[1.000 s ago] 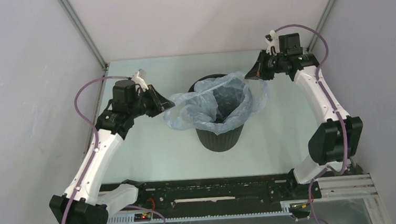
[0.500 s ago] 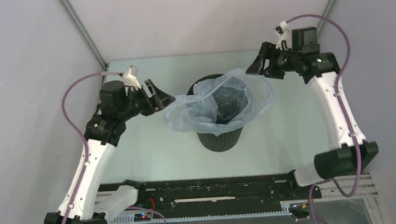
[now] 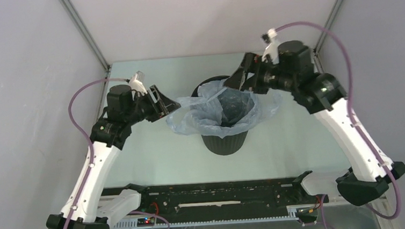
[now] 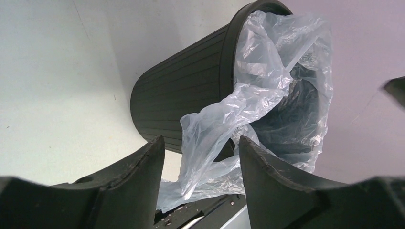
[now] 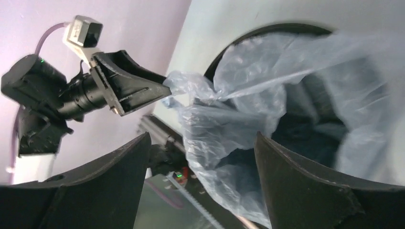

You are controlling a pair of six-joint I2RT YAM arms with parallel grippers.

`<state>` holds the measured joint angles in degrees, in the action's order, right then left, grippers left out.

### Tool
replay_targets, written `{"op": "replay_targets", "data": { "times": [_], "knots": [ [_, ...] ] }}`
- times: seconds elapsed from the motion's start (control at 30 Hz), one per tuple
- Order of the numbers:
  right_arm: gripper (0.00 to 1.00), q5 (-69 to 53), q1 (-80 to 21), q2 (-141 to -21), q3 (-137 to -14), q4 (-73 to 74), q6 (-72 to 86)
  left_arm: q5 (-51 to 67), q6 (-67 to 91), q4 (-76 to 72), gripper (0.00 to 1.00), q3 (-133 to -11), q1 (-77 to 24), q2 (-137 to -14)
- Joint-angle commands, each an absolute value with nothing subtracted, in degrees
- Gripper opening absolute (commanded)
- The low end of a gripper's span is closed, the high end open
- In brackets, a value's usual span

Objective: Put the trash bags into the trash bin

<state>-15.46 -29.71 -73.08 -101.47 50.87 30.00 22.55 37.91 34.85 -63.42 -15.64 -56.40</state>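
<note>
Two tools, both with jaws apart: the left tool [image 3: 168, 102] has a corner of film at its fingertips, and the right tool [image 3: 238, 80] hangs by the far rim. One pale blue trash bag [image 3: 211, 116] lines and overhangs one black trash bin [image 3: 225, 143], upright on the surface [image 3: 154, 150].

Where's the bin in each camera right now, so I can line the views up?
Top external: bin at centre, upright.
Left wrist: bin upper middle, ribbed side showing.
Right wrist: bin upper right, mostly rim.
Shared landmark: the bag over its rim.
</note>
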Motion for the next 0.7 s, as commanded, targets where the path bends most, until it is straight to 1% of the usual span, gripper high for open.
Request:
{"op": "replay_targets", "data": {
  "times": [0.0, 0.07, 0.1, 0.23, 0.33, 0.37, 0.43, 0.5, 0.63, 0.67],
  "knots": [
    [0.87, -17.9, -32.4, -73.2, -86.5, 33.3, 56.3, 24.7, 39.7, 32.8, 0.65, -62.5, -15.9, -55.4],
    [0.86, -17.6, -33.2, -72.8, -80.6, 26.2, 62.1, 25.4, 40.2, 32.7, 0.66, -62.3, -15.9, -55.6],
    [0.86, -16.8, -33.5, -73.3, -79.5, 24.8, 63.4, 25.4, 40.4, 32.5, 0.66, -62.0, -15.9, -55.5],
    [0.85, -16.1, -33.7, -77.4, -79.1, 23.3, 65.3, 25.1, 40.7, 32.2, 0.68, -61.0, -15.9, -55.1],
    [0.82, -14.7, -33.6, -79.7, -78.3, 21.0, 67.1, 25.5, 41.6, 31.5, 0.69, -60.2, -16.0, -54.7],
    [0.79, -15.6, -33.5, -80.8, -78.3, 19.4, 67.9, 25.5, 41.8, 31.3, 0.69, -59.9, -16.0, -54.5],
    [0.69, -17.3, -33.5, -81.9, -78.3, 15.5, 69.9, 25.3, 41.6, 31.2, 0.7, -59.8, -16.0, -54.1],
    [0.64, -17.4, -33.7, -82.4, -78.4, 12.6, 71.5, 25.1, 41.6, 31.2, 0.72, -59.3, -16.0, -53.7],
    [0.49, -17.7, -33.2, -82.5, -78.5, 9.8, 73.8, 25.0, 41.8, 31.2, 0.73, -58.1, -16.1, -53.1],
    [0.48, -17.5, -33.1, -82.4, -78.5, 9.5, 74.5, 24.8, 41.8, 31.2, 0.73, -57.8, -16.1, -52.8]
  ]
}}
